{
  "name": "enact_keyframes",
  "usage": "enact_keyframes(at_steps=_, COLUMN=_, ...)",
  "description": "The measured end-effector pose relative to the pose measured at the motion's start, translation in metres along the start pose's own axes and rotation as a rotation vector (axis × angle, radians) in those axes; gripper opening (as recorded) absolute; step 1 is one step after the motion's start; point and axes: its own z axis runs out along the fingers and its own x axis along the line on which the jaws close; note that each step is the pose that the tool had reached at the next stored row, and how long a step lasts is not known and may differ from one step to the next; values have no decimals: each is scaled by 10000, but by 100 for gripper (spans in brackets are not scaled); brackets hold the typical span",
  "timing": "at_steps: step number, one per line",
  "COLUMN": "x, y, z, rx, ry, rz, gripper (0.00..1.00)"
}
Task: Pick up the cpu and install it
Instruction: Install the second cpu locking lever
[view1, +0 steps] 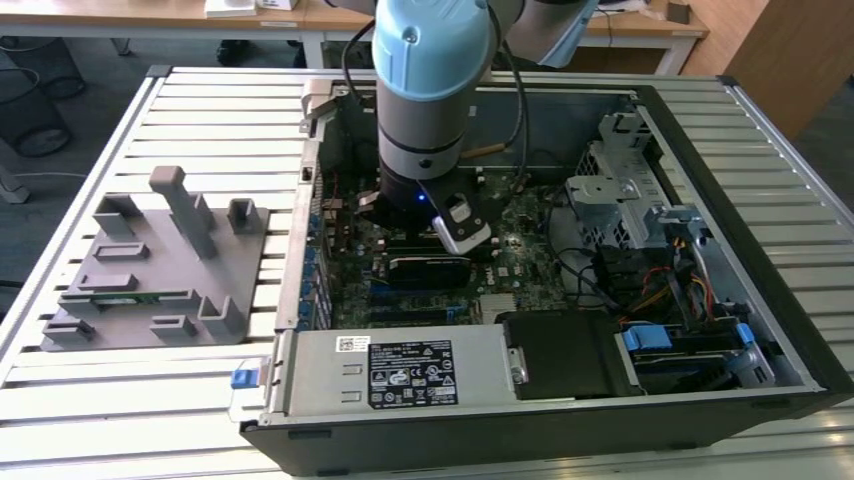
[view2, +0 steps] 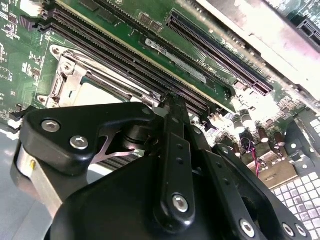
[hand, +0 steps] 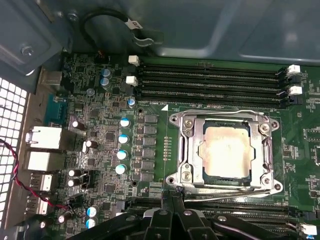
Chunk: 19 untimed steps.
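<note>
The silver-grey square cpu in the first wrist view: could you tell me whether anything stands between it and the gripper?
Nothing visible does. The silver-grey square cpu already lies in the metal-framed socket on the green motherboard, its top uncovered. The black gripper sits at the socket's edge, beside the chip.

matt metal-topped cpu (hand: 226, 151) in shiny metal socket frame (hand: 186, 150); glossy black plastic-looking gripper (view2: 170, 107).
</note>
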Motion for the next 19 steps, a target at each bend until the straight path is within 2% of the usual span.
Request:
enact_keyframes(at_steps=8, x=-1, y=-11, z=44, rx=-237, ry=-9, rz=-3, gripper=11)
enact_keyframes(at_steps=13, x=0, y=-14, z=61, rx=-421, ry=-16, rz=-4, gripper=11)
enact_keyframes(at_steps=19, x=0, y=-17, z=74, rx=-576, ry=-23, rz=-6, gripper=11)
